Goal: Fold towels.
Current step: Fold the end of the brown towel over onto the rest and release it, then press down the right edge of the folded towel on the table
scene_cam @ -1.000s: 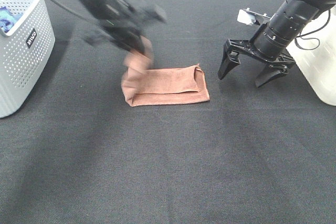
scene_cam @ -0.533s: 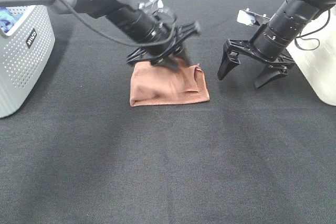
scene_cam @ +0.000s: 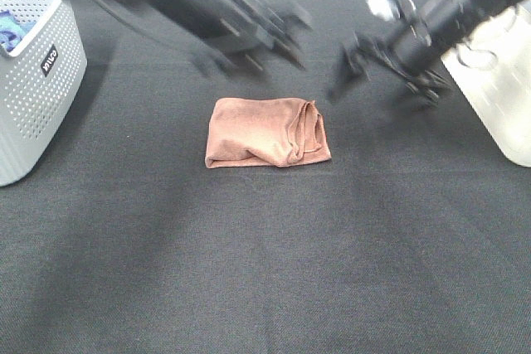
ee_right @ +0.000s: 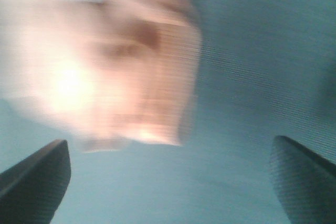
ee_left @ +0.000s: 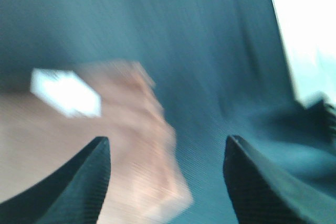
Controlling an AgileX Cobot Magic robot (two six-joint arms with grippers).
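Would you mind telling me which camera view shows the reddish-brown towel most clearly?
The exterior high view: the towel lies whole and sharp, folded on the black table. Both wrist views show it only as a motion-blurred, cropped patch, with its white tag visible.

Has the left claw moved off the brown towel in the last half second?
Yes. The left claw has left the towel and drawn back toward the far side, judged against the white basket, which stays put.

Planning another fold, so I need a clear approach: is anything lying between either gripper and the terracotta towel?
Nothing visible. Only bare black tablecloth separates the towel from the open left gripper and open right gripper, both behind it.
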